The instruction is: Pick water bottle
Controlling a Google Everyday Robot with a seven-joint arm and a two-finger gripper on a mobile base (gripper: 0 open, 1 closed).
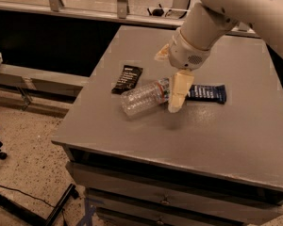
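Observation:
The water bottle [142,98] is clear ribbed plastic and lies on its side on the grey table [212,135], base toward the front left. A red band shows near its neck. The neck and cap end are hidden behind my gripper [176,98]. The gripper hangs down from the white arm [203,27] and sits right at the bottle's neck end, close to the table top. The bottle rests on the table.
A black snack wrapper [128,78] lies just behind the bottle to the left. A dark blue snack bar [206,92] lies right of the gripper. The table's left and front edges drop to a speckled floor. A grey bench stands at the left.

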